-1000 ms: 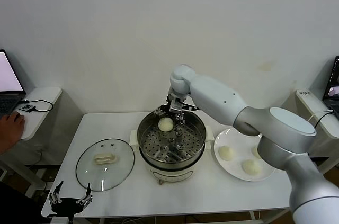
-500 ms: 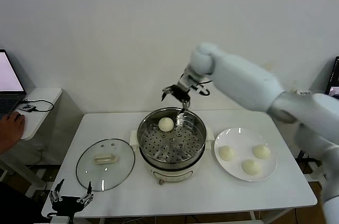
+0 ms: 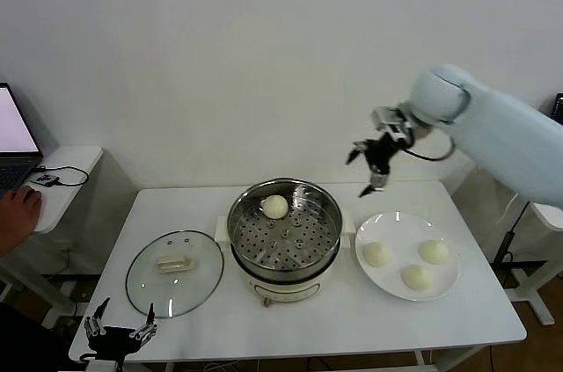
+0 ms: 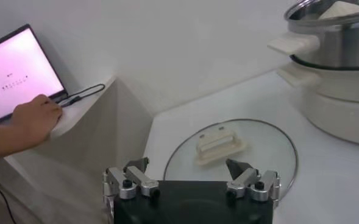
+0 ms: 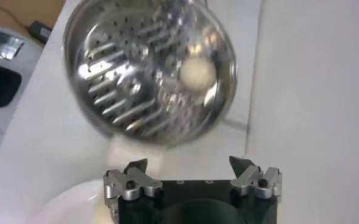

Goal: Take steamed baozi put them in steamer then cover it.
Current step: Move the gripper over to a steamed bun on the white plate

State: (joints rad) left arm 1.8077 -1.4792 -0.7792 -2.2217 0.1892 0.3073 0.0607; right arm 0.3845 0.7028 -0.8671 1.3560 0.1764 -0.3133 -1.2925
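Note:
The steel steamer (image 3: 284,233) stands at the table's middle with one baozi (image 3: 275,206) on its perforated tray; the pot (image 5: 149,73) and that bun (image 5: 197,73) also show in the right wrist view. Three baozi (image 3: 376,254) (image 3: 434,251) (image 3: 417,277) lie on a white plate (image 3: 396,224) to the right. My right gripper (image 3: 369,168) is open and empty, held high above the gap between steamer and plate. The glass cover (image 3: 174,272) lies flat on the table left of the steamer. My left gripper (image 3: 117,330) is open and parked low at the front left, with the cover (image 4: 231,152) before it.
A side table at the far left holds a laptop (image 3: 12,139) and a person's hand (image 3: 18,210); both show in the left wrist view, laptop (image 4: 17,70) and hand (image 4: 34,119). A second side table stands at the far right. A white wall is behind.
My right gripper, empty, has risen out of the steamer and swung right and up toward the plate. One baozi stays in the steamer. The left arm has not moved.

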